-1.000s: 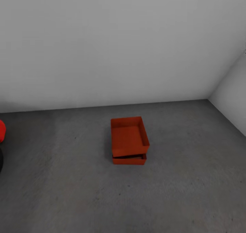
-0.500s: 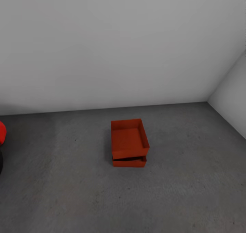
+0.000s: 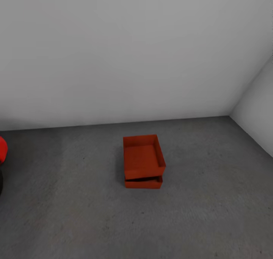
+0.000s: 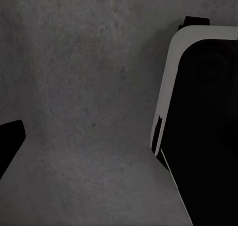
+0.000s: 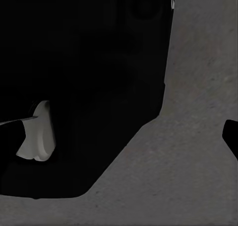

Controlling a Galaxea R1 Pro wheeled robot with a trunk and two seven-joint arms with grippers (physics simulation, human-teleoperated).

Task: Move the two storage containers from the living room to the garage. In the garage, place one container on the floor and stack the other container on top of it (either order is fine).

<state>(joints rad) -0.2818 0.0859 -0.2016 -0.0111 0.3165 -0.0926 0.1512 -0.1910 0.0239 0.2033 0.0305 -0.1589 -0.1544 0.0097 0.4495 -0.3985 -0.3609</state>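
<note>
at the far left edge of the head view a bit of glossy red car (image 3: pixel 2 148) pokes in, with something dark below it. moving right, the grey concrete floor (image 3: pixel 68 198) of the garage runs bare up to a plain white wall (image 3: pixel 113 54). near the middle of the floor sit the 2 storage containers: the lower container (image 3: pixel 143 182) rests flat on the concrete, and the upper container (image 3: pixel 143 157) lies on top of it, open side up, shifted a little toward the wall so the lower one's near edge shows. further right the floor meets a second white wall (image 3: pixel 258 111) at the corner.

both wrist views look down at the same grey floor past dark parts of the robot's body; a dark tip shows at an edge of each, but i cannot tell whether either set of fingers is apart or together.

judging by this, the stack is made and nothing touches it, so the task looks complete.
</note>
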